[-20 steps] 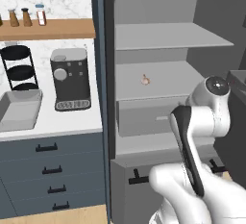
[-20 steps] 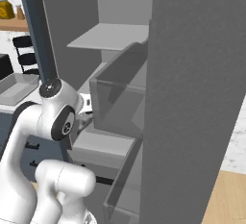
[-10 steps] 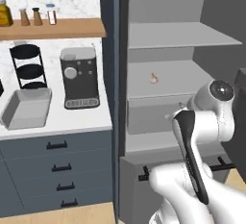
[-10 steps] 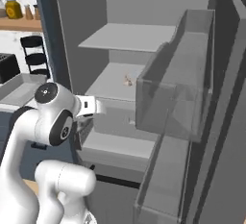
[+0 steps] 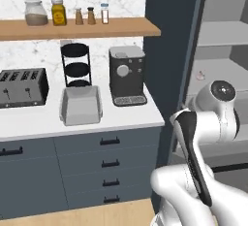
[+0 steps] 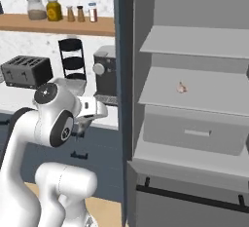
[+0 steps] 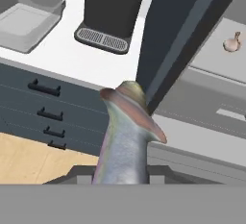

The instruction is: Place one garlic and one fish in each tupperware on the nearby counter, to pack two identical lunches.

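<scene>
claw [image 7: 122, 170] gripping fish [image 7: 126, 136], 1 tupperware [image 7: 26, 21] (counter's edge)

Iridescent grey-blue fish [image 7: 126, 136] with pinkish tail, light-grey tupperware [image 5: 80, 105], pale pinkish garlic [image 6: 182, 88], white counter [image 5: 121, 116]

The slender grey-blue fish [image 7: 126, 136] held in the claw has a smooth, faintly iridescent sheen. Ahead of the claw, the smooth white counter [image 7: 72, 50] looks matt, as does the shallow light-grey plastic-looking tupperware [image 7: 24, 18]; the black coffee machine [image 7: 113, 6] is slightly glossy.
</scene>
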